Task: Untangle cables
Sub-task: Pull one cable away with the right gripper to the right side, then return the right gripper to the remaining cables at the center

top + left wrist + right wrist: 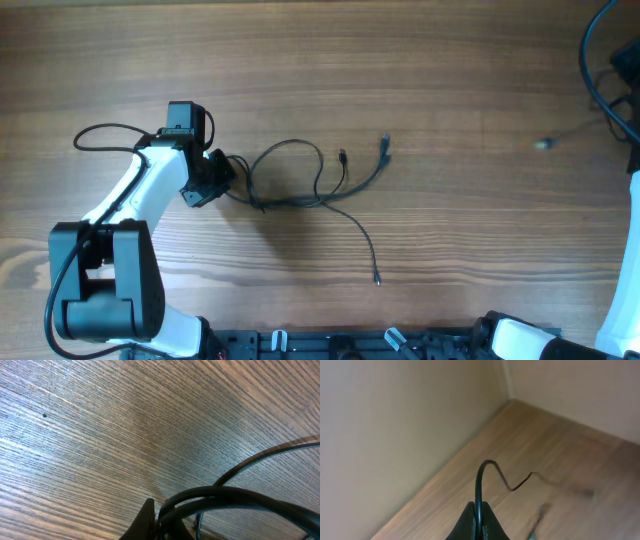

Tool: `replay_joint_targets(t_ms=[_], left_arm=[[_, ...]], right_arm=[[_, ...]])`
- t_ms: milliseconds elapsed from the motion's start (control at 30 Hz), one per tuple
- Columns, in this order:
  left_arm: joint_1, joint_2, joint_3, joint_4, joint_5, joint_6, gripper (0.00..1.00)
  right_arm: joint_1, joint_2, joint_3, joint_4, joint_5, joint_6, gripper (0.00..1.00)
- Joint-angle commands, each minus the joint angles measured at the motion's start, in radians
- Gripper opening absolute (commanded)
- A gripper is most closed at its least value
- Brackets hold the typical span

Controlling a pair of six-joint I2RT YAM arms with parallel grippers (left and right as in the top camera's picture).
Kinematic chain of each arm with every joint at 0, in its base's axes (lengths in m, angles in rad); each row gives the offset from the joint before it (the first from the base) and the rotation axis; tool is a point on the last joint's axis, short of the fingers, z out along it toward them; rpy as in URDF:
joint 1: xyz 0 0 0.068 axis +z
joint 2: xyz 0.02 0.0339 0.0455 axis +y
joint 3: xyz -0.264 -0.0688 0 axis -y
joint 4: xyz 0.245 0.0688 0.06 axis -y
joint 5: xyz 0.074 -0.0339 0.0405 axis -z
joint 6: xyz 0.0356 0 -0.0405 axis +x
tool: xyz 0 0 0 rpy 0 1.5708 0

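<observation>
**A:** How far along is the untangling?

**B:** Partway at best, by the look of it. The cables (pixel 320 180) lie on the table (pixel 450 80) just to the right of the left gripper (pixel 212 178). Their end meets the gripper, and they form one open loop with strands crossing one another.

**A:** Is anything freed already?

**B:** One, it seems. A lone cord (pixel 487 464) rises from the right gripper (pixel 478 516), whose fingers are pressed together on it. The overhead view shows a pale plug (pixel 543 144), probably that cord's end, far to the right of the left gripper and well apart from the loop.

**A:** And the left gripper itself?

**B:** Its wrist camera shows two dark fingertips (pixel 145 519) with the cables' black strands running close past them. Whether the jaws are closed on those strands cannot be told.

**A:** So what is left?

**B:** The loop itself. Three plug ends show to the right of the left gripper: two side by side (pixel 343 156) a little farther from the robot, and one (pixel 377 281) trailing toward the robot on a long tail. The strands between them overlap, so they probably need drawing apart one at a time. The tail looks the easiest to free
</observation>
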Motion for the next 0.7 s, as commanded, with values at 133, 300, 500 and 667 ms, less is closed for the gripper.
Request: replay_joint_targets(t_ms=[133, 300, 500, 667], left_arm=[[0.005, 0.006, -0.003, 0.032, 0.108, 0.005, 0.04], [-0.034, 0.006, -0.003, 0.038, 0.111, 0.009, 0.04], [-0.083, 0.006, -0.003, 0.070, 0.111, 0.008, 0.04], [-0.113, 0.006, -0.003, 0.083, 0.111, 0.008, 0.04]], right_arm=[[-0.003, 0.109, 0.006, -0.170, 0.069, -0.018, 0.04], [-0.021, 0.234, 0.006, -0.192, 0.029, -0.018, 0.04], [-0.114, 0.257, 0.006, -0.225, -0.004, -0.016, 0.40], [-0.123, 0.257, 0.006, -0.223, -0.113, -0.009, 0.59]])
